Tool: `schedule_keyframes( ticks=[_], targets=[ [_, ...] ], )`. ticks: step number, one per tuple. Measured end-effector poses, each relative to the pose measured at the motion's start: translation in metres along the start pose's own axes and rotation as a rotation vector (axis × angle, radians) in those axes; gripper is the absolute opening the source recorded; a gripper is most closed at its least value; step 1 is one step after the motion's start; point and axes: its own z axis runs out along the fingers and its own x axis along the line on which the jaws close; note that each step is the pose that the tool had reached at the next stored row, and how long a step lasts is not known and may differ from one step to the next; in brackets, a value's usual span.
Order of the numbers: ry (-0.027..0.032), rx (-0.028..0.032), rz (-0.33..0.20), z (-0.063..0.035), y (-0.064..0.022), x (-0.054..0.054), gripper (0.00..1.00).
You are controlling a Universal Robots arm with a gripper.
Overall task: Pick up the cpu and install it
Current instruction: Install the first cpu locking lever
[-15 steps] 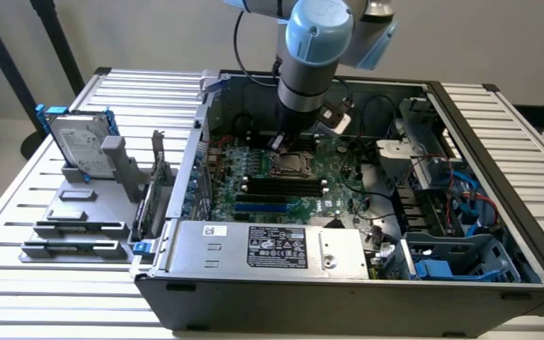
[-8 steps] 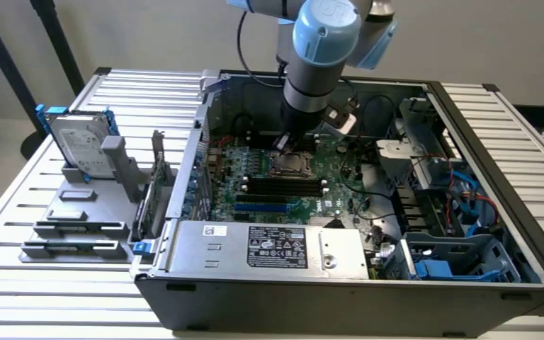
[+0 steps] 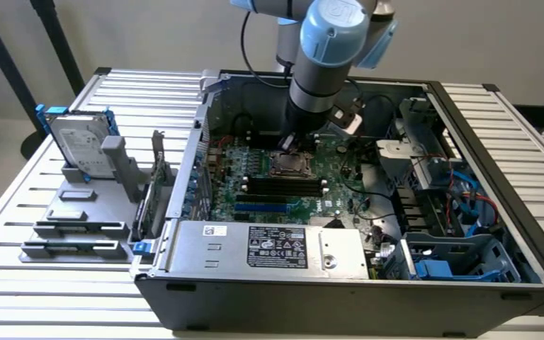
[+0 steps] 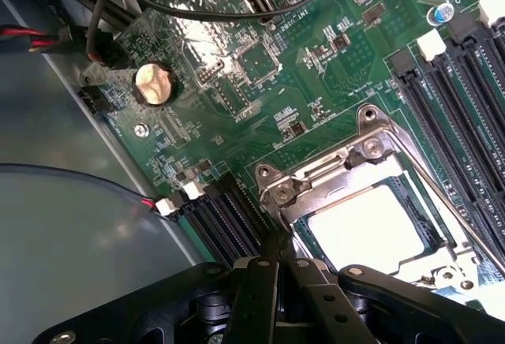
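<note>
1. While the arm reaches down into the open computer case (image 3: 499, 212), note that the cpu (image 4: 364, 226) already lies flat inside the socket frame (image 4: 347, 166) on the motherboard (image 3: 333, 188), its bright top glaring.
2. You can see the gripper (image 4: 278, 259) just beside the socket's edge, at about seven o'clock from the chip in the wrist view; its fingers look pressed together and grasp nothing.
3. Judge the seating: the chip should sit level, with no corner riding on the frame.
4. Keep clear of the memory slots (image 4: 458, 99) at two o'clock of the socket.
</note>
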Motion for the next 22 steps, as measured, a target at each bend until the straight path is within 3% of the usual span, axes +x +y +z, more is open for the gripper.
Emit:
schedule_keyframes(
  ticks=[22],
  targets=[
    [-0.0001, 0.0001, 0.000, -0.0004, 0.0018, 0.0013, 0.11]
  ],
)
